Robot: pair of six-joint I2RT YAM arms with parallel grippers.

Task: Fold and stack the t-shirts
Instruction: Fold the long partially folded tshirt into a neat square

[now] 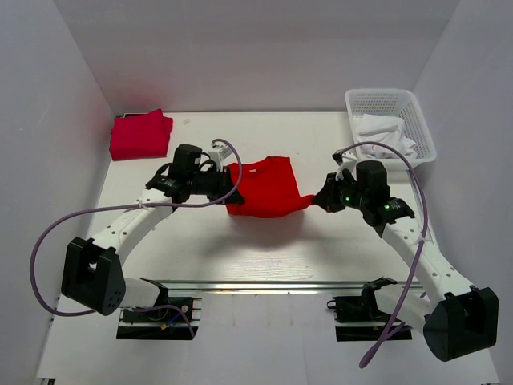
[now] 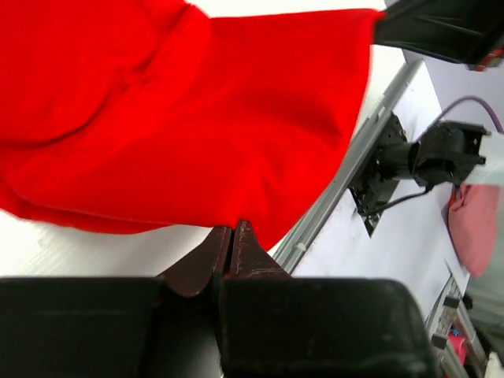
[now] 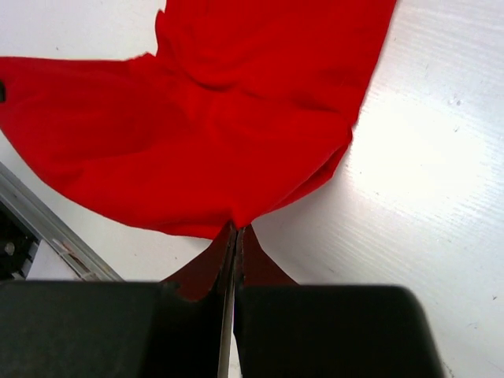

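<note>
**Red t-shirt held between both grippers over the middle of the table**

The red t-shirt (image 1: 260, 188) hangs in the middle of the top view, stretched between the two arms. Its shadow lies on the white table (image 1: 240, 249) toward 6 o'clock from it, so most of the cloth seems to be off the surface.

The left gripper (image 1: 234, 183) is at the 9 o'clock edge of the shirt. In the left wrist view its jaws are pressed together, and the lower edge of the red t-shirt (image 2: 197, 118) is pinched at the tip of the left gripper (image 2: 232, 236).

The right gripper (image 1: 319, 200) is at the 4 o'clock corner of the shirt, where the cloth is pulled into a narrow point. In the right wrist view the right gripper (image 3: 236, 232) is also closed tight, with a bunched corner of the red t-shirt (image 3: 236, 118) caught between its tips.

The crimson t-shirt (image 1: 140, 135) lies folded at the 10 o'clock corner of the table, well apart from both arms. A white plastic basket (image 1: 350, 100) stands at the 2 o'clock corner and holds a white cloth (image 1: 385, 136).
</note>
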